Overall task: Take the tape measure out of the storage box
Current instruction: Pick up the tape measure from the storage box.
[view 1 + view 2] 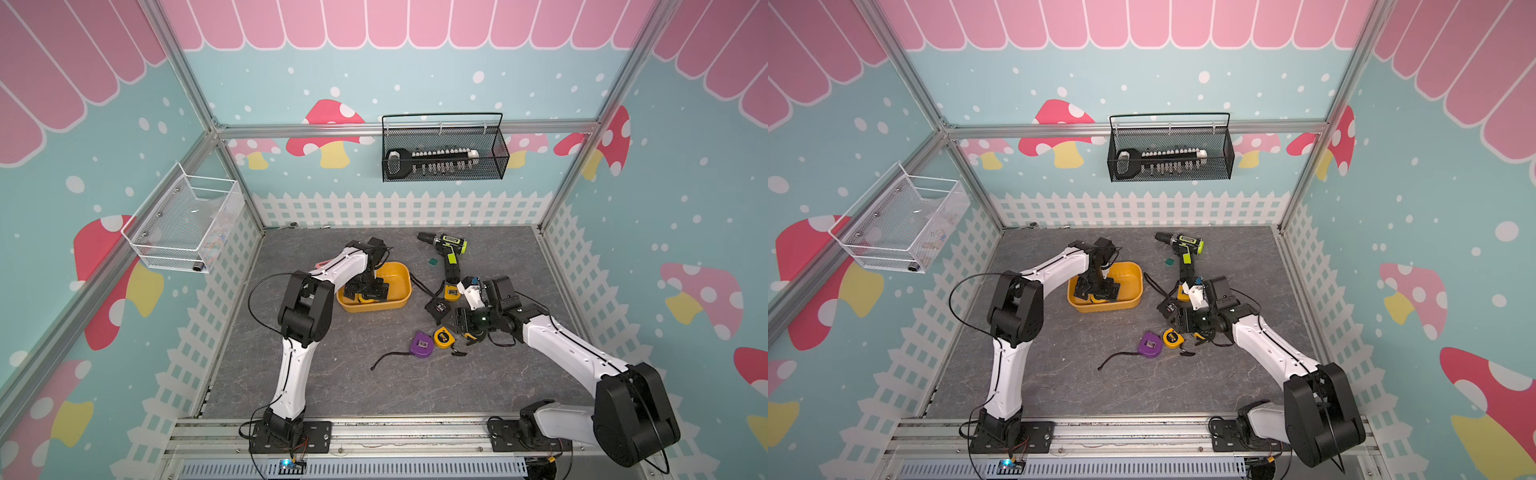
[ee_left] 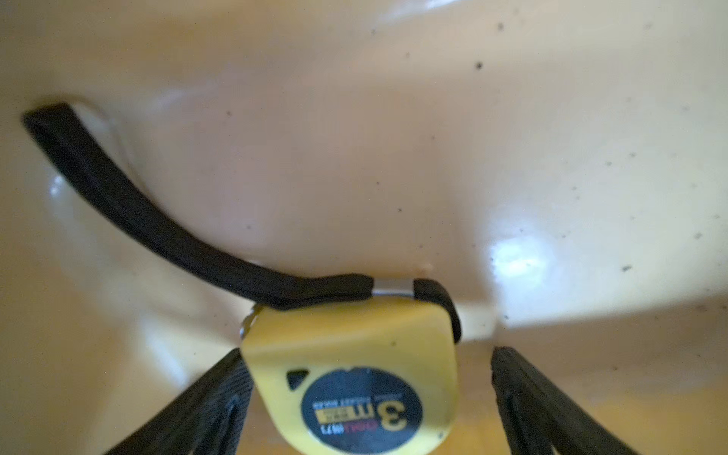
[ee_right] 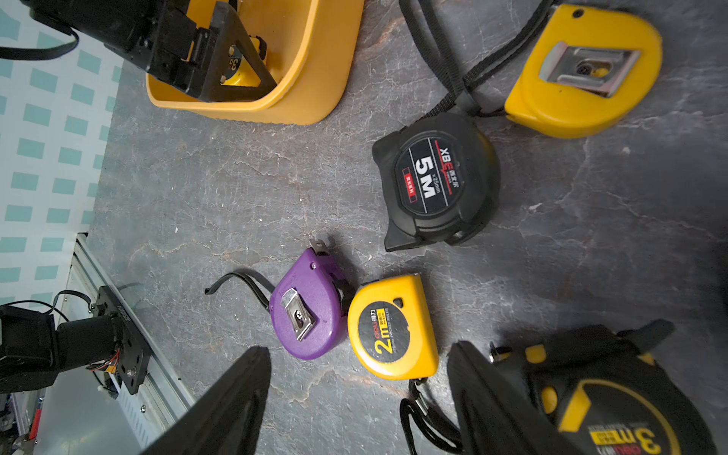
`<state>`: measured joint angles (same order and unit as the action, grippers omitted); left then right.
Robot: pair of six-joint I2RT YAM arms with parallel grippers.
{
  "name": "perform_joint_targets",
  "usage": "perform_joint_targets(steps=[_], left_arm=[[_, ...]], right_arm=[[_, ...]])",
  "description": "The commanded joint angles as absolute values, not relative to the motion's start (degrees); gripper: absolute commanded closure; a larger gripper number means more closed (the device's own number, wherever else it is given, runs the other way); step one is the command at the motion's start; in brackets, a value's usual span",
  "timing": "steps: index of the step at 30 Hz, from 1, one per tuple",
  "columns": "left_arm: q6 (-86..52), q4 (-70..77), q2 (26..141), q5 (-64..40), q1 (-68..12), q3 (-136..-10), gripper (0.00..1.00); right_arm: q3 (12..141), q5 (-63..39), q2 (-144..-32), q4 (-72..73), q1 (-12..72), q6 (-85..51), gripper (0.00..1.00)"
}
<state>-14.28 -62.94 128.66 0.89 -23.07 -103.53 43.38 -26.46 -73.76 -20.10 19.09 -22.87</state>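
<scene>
Where the left end effector [image 2: 366, 354] sits: down inside the storage box [image 1: 401, 286], fingers spread, not clamped.
Between its fingers [image 2: 205, 405]: the yellow tape measure [image 2: 354, 378], marked 3m, lies flat on the box floor. One finger is at its side and a gap shows before the other.
Strap [image 2: 118, 205]: black, curving from the yellow tape measure across the floor to the wall.
Left wrist only: that gap and the label. In both top views the end effector covers nearly all of the yellow tape measure, toward the box's 6 o'clock wall.
Right end effector [image 3: 354, 409]: at 4 o'clock from the box, low over the counter [image 1: 332, 374], fingers apart, nothing held.
Right wrist only: black-and-yellow tape measure [image 3: 614, 417] outside one finger; printed labels on the black 5M tape measure [image 3: 437, 181] and the 2m tape measure [image 3: 394, 327]; clip-up tape measure [image 3: 583, 75].
At 5 o'clock from the box: purple tape measure [image 1: 420, 345], just beside the 2m one.
Top views only: drill [image 1: 446, 249] at 2 o'clock from the box; black wire basket [image 1: 444, 153] on the back wall; white wire basket [image 1: 187, 224] on the 9 o'clock wall.
</scene>
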Motion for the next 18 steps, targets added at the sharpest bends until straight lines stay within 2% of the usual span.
perform_joint_targets(steps=[1, 12, 18], left_arm=[[-12.93, -63.98, 131.17, 1.33, -23.20, -104.77, 0.08], [-12.22, -63.72, 130.04, 0.04, -23.20, -104.90, 0.46], [-15.36, -63.41, 126.77, -1.36, -22.00, -110.21, 0.52]], right_arm=[[44.33, -26.29, -74.03, -20.24, 18.81, -22.24, 0.23], [44.95, -25.84, -74.36, -20.30, 18.81, -21.88, 0.24], [44.99, -25.98, -72.92, -20.09, 18.81, -22.06, 0.24]])
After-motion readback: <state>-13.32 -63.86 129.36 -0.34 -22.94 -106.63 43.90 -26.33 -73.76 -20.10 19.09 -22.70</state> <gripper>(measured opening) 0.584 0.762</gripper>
